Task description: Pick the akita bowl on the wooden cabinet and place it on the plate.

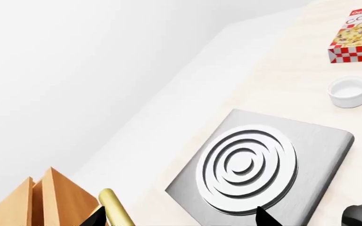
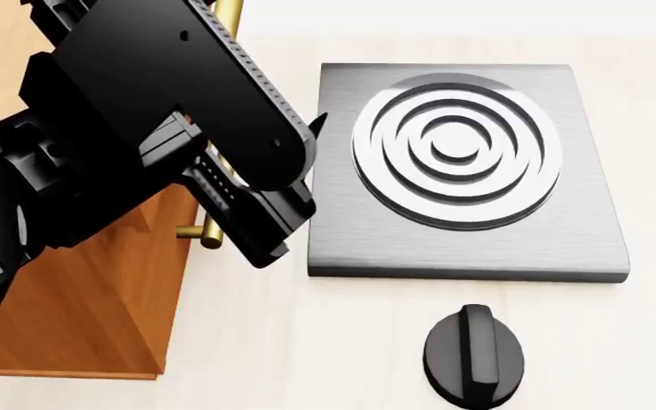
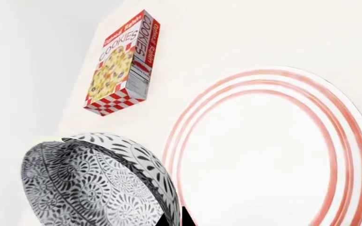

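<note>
The right end effector's grip was only on the rim, so the black-and-white patterned bowl (image 3: pixel 96 181), lower left beside the red-ringed white plate (image 3: pixel 263 155), risked slipping.

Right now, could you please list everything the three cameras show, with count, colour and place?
Wooden cabinet: one, orange-brown, at the left of the head view, with a brass handle.
Stove plate: one, grey metal with white concentric rings, on the pale counter beside the cabinet.
Knob: one, black, in front of the stove plate.
Cookie box: one, red, white and yellow, lying on the counter.
Small dish: one, white, near the cookie box.
Plate: one, white with red rings, on the counter.
Akita bowl: one, black-and-white patterned, close to the right wrist camera, next to the plate.
Left arm: black, over the cabinet; gripper state unclear.
</note>
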Robot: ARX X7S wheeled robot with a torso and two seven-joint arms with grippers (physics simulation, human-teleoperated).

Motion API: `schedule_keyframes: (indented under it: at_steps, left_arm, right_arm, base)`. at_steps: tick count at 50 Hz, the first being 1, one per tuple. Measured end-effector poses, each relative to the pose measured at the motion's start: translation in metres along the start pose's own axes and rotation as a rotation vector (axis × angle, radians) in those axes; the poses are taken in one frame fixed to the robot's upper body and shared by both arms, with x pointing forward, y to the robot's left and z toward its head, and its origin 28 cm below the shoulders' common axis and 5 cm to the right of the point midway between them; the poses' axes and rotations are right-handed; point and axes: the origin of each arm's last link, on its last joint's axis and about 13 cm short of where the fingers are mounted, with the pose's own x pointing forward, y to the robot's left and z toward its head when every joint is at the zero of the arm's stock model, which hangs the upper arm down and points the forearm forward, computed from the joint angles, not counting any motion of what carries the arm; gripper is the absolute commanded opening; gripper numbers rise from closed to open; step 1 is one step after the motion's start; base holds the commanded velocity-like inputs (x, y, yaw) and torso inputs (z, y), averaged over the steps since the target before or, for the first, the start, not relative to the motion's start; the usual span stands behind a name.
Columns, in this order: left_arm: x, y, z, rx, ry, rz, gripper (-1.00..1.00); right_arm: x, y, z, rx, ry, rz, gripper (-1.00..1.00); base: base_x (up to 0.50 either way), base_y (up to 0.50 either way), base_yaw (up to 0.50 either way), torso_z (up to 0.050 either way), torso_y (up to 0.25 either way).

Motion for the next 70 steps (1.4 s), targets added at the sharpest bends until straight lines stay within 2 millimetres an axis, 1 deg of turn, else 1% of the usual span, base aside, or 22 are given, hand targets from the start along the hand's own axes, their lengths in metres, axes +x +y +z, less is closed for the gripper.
schedule_keyframes:
  at_steps: [70]
  left_arm:
    - [0.002, -0.001, -0.005, -0.005, 0.009, 0.000, 1.00]
  right_arm:
    - [0.031, -0.026, -0.019, -0.021, 0.024, -0.138, -1.00]
  base:
    - [0.00, 0.00, 0.00, 0.000, 0.000]
